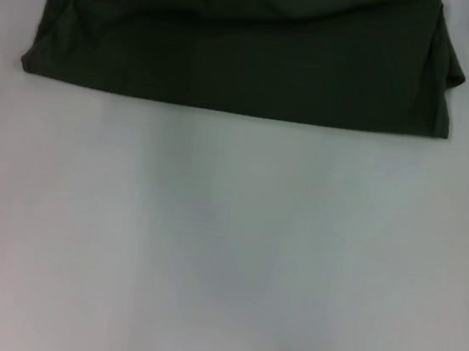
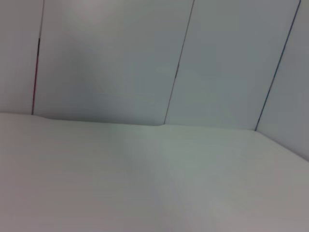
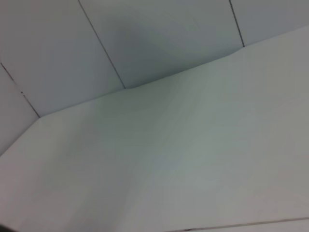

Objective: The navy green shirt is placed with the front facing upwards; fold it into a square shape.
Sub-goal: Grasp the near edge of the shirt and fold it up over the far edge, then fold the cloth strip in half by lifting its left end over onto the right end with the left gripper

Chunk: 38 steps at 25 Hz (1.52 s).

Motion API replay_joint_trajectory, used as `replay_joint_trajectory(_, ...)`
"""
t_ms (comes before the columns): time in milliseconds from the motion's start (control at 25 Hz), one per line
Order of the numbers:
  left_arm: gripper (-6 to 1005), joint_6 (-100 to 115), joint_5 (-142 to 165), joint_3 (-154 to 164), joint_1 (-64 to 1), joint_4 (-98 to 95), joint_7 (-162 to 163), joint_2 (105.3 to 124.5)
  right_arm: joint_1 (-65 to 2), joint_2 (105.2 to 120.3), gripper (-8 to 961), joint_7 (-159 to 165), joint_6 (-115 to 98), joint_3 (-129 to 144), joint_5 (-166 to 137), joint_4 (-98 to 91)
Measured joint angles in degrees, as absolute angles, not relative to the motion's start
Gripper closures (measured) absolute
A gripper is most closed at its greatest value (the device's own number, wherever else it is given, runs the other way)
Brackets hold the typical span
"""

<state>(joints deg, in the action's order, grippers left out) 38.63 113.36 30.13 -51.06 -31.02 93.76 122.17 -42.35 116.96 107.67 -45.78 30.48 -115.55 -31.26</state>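
One navy green shirt (image 1: 240, 56) lies folded on the table (image 1: 226, 243) (fingers' state: cannot tell).

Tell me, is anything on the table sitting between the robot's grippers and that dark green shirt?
Nothing visible does. The navy green shirt lies across the far part of the white table, with only bare tabletop on the near side. A metal part shows by the shirt's far left corner; neither gripper's fingers are in view, so their exact paths can't be judged.

No legible text before me: the navy green shirt (image 1: 240, 56) shows plain dark cloth, and the white table (image 1: 226, 243) bears no label.
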Motion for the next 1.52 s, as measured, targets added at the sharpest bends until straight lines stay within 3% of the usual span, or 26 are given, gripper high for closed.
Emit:
replay_joint_trajectory(200,683,33.7,113.3,30.9,-51.1,-31.4,93.7,123.34,-42.8,117.04,598,107.6,-45.3,30.5,-115.4,-31.2)
replay_joint_trajectory(640,453,33.1,110.4,32.7,-49.9,-32.5,92.4,123.74,-42.2,117.09,338,107.5,-44.3,30.4,-115.4,-31.6)
replay_joint_trajectory(880,214,44.9,110.4,36.6,-46.4,-37.1,91.8,123.75,-40.5,117.21,265,104.2,-47.2,30.3,-111.3,-31.8)
replay_joint_trajectory(1080,90,48.0,110.4,38.3,-45.0,-37.8,89.7,123.90,-38.8,116.97,306,99.7,-53.9,30.5,-104.9,-31.9)
replay_joint_trajectory(1200,93,47.7,110.4,38.4,-44.8,-37.1,88.5,123.91,-38.6,116.69,335,99.1,-57.0,30.5,-104.1,-31.9)
replay_joint_trajectory(1400,95,49.0,110.4,38.4,-42.8,-38.1,88.2,123.92,-37.9,116.48,566,99.1,-59.9,30.6,-104.8,-31.9)
replay_joint_trajectory(1520,95,52.9,110.4,38.4,-40.9,-40.1,88.9,123.91,-36.4,115.62,618,99.8,-64.0,30.8,-104.9,-32.0)
